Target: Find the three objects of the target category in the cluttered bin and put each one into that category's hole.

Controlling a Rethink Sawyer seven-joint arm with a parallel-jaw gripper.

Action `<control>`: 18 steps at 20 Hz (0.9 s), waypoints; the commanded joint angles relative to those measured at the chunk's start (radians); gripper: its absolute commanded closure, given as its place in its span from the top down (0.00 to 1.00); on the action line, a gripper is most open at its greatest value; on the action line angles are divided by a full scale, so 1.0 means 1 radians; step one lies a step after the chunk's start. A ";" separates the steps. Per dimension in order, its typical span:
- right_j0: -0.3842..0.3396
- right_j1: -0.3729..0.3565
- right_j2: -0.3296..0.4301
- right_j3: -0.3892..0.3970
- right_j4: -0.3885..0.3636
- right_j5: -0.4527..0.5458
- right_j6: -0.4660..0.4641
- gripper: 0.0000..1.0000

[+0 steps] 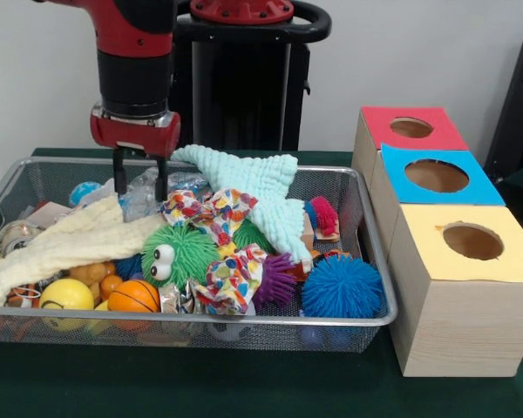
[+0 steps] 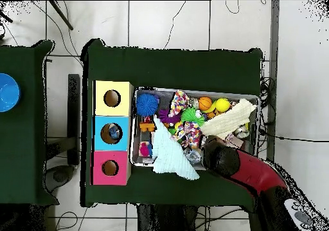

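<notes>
The pincer (image 1: 140, 174) hangs over the back left part of the wire bin (image 1: 370, 261), its two black fingers (image 1: 118, 165) wide open around crumpled clear plastic (image 1: 144, 192), though I cannot tell if they really hold it. In the bin lie a blue spiky ball (image 1: 342, 286), a green furry toy with eyes (image 1: 178, 252) and a mint cloth (image 1: 266, 196). Beside the bin, on the green counter (image 1: 244, 383), stand three boxes with holes: yellow (image 1: 472, 241), blue (image 1: 436, 176) and red (image 1: 411, 128).

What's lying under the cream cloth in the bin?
Beside the cream cloth, a yellow ball, a small basketball and orange balls can be seen. Anything deeper beneath is covered.
</notes>
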 commanded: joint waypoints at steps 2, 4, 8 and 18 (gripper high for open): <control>-0.010 0.062 0.000 -0.010 0.037 -0.017 0.190 1.00; -0.010 0.061 -0.014 -0.017 0.040 -0.014 0.194 1.00; -0.013 0.082 -0.013 -0.030 0.041 -0.021 0.190 1.00; -0.017 0.095 -0.002 -0.014 0.028 -0.070 0.191 0.00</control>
